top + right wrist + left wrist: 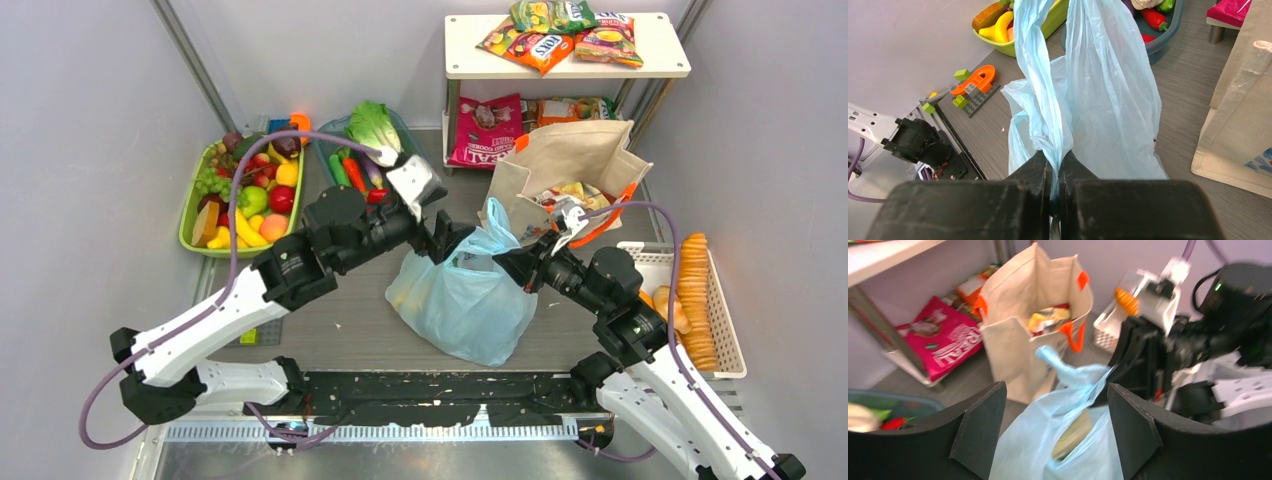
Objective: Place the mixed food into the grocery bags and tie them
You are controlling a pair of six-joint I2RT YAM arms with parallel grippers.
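The light-blue plastic bag [465,300] stands mid-table with its handles pulled up. My right gripper [1055,172] is shut on a twisted handle of the plastic bag [1108,100]. My left gripper [1055,425] is open, its pads on either side of the bag's top [1048,440] with gaps on both sides. Something yellowish [1073,435] shows through the bag's mouth. The other handle [1058,362] sticks up loose. The beige canvas tote [570,165] stands open behind, with packets inside [1048,320]. Snack packets [560,35] lie on the white shelf, and a pink packet [485,130] under it.
A green tray of toy fruit [240,195] and a grey-blue tray with cabbage [375,125] sit at the back left. A white mesh basket of bread [695,300] stands to the right. Small building blocks [973,85] lie at the left front edge.
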